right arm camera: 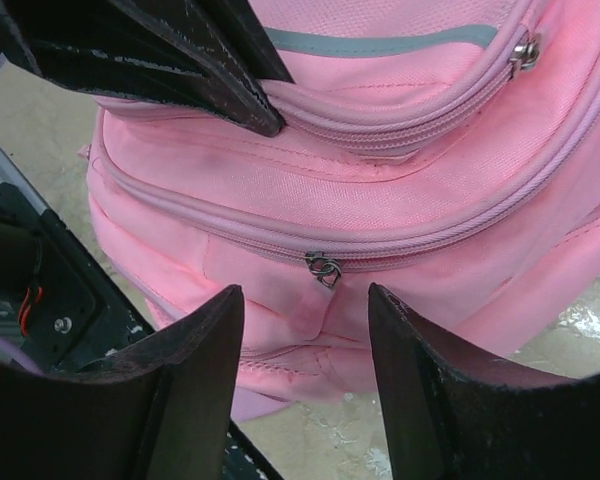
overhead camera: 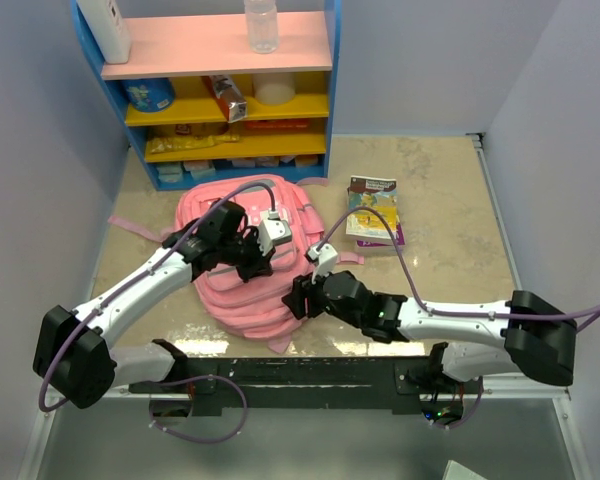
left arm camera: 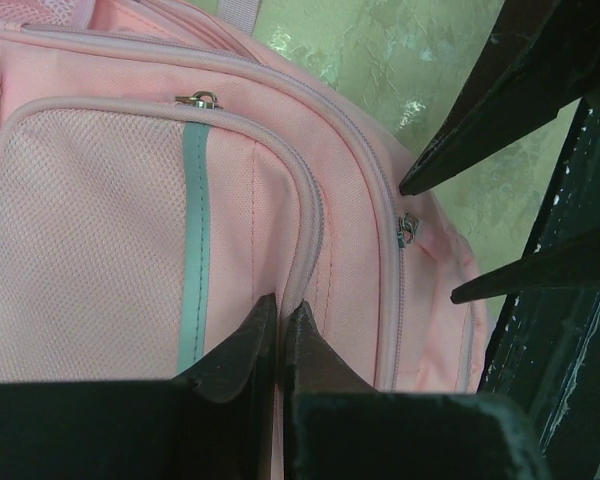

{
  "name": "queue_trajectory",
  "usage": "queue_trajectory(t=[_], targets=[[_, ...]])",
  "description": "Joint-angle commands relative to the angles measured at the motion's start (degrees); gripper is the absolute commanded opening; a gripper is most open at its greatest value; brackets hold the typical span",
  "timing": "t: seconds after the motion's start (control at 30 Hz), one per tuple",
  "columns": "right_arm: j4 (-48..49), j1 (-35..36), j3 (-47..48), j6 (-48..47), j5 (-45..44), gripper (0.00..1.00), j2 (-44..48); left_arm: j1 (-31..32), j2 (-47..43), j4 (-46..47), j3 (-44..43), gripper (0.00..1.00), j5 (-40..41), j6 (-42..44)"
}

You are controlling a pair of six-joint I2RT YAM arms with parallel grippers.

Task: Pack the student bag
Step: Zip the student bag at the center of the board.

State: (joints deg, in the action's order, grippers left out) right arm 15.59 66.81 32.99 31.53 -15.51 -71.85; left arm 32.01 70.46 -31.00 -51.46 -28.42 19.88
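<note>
The student bag (overhead camera: 242,298), large and pink with grey-green trim, lies flat on the table in front of the shelf. My left gripper (overhead camera: 256,256) rests on top of it; in the left wrist view (left arm camera: 282,304) its jaws are shut, pinching the zip seam of the front mesh pocket (left arm camera: 90,230). My right gripper (overhead camera: 298,296) is at the bag's right side. In the right wrist view (right arm camera: 305,290) it is open, its fingers on either side of a metal zip pull (right arm camera: 323,268) on the bag (right arm camera: 380,190), just short of touching it. The zips look closed.
A colourful book (overhead camera: 373,211) lies on the table right of the bag. A blue, yellow and pink shelf (overhead camera: 220,110) with snacks, a bottle (overhead camera: 262,25) and boxes stands at the back. Purple cables loop over both arms. Walls close in left and right.
</note>
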Motion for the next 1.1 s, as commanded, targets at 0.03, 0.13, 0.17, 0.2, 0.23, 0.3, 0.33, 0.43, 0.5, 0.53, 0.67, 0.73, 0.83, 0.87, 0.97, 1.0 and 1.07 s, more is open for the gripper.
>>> queue_trajectory(t=[0.03,0.13,0.17,0.2,0.23,0.3,0.33,0.43,0.5,0.53,0.67,0.73,0.83,0.87,0.97,1.0,1.07], targets=[[1.90,1.22,2.25,1.25,-2.77,0.56,-2.93,0.25,-1.99,2.88,-0.92,0.00,-3.74,-3.00],[1.37,1.92,2.69,1.52,-5.22,0.51,-4.69,0.25,-2.25,2.27,-0.92,0.00,-3.92,-2.74],[1.46,2.01,2.69,1.52,-5.93,0.50,-4.78,0.25,-2.34,2.09,-1.01,0.00,-3.92,-2.39],[1.54,2.19,2.60,1.52,-6.63,0.45,-4.96,0.25,-2.43,1.91,-0.83,0.00,-3.92,-2.48],[1.89,2.28,2.52,1.52,-7.34,0.42,-4.87,0.25,-2.52,1.74,-0.83,0.00,-3.92,-2.22],[1.81,2.19,2.60,1.43,-7.96,0.28,-4.52,0.25,-2.69,1.56,-0.83,0.00,-3.92,-2.04],[1.81,2.28,2.60,1.34,-8.22,0.24,-4.26,0.25,-2.78,1.56,-0.75,0.00,-4.01,-1.86],[-0.73,2.19,2.87,0.90,-8.57,0.10,-2.16,0.25,-2.78,1.30,-0.48,0.00,-3.74,-1.25],[-2.67,2.28,2.69,0.82,-9.10,0.04,-0.14,0.25,-2.78,1.47,-0.31,0.00,-3.57,-0.81],[-4.24,2.28,2.43,0.73,-9.19,0.03,0.57,0.25,-2.78,1.47,-0.04,0.00,-3.22,-0.37],[-7.85,2.19,0.50,0.55,-9.28,0.00,4.00,0.25,-2.34,1.12,-0.04,0.00,-2.42,0.77],[-9.43,2.28,-0.21,-0.15,-9.89,0.00,5.41,0.33,-2.25,0.60,0.05,0.00,-2.42,1.39],[-10.84,1.84,-1.00,-1.20,-10.16,0.00,5.94,0.33,-1.99,-0.54,-0.39,0.00,-2.69,2.88],[-11.20,1.58,-0.91,-1.21,-10.24,0.00,5.76,0.33,-1.90,-0.98,-0.48,0.00,-2.69,3.23],[-11.38,-1.05,-1.70,-2.00,-9.02,0.00,5.67,0.33,-1.90,-2.39,-0.74,0.00,-3.30,4.90],[-11.46,-3.24,-1.96,-2.43,-8.58,0.00,5.93,0.42,-1.99,-3.35,-0.92,0.00,-3.56,5.17],[-10.94,-6.23,-3.02,-3.40,-5.60,0.00,7.25,0.51,-1.99,-4.41,-1.01,0.00,-3.92,6.22]])
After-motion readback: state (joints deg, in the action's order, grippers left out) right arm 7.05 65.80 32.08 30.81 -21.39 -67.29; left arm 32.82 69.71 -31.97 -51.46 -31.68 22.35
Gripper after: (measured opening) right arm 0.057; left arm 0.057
